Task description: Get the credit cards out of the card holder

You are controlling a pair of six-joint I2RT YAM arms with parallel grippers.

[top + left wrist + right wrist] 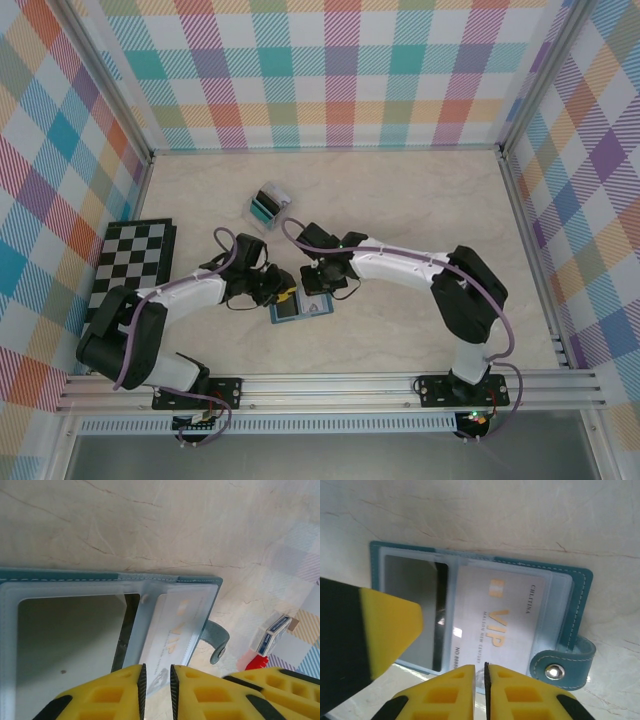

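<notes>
Table, working area in front of the two arm bases. The card holder lies flat and opened out on the table at near centre, between the two arms, with its clear sleeves facing up.

Left gripper: positioned over the holder's left part. In the left wrist view its yellow fingers stand narrow, with a slim gap through which a strip of sleeve is visible. Contact with the sleeve cannot be confirmed.

Right gripper: positioned at the holder's right part. Its fingers are pressed almost together, with only a thin dark line between them, at the near edge of the white VIP card. Whether they pinch that card cannot be determined.

The white card sits in the right-hand sleeve. The left-hand sleeve holds a grey card with a black stripe. The closing tab, with its metal snap, projects from the holder's right edge and lies unfastened on the table.

Farther back, a small clear plastic box stands apart from the holder. A checkerboard lies at the table's left side.
</notes>
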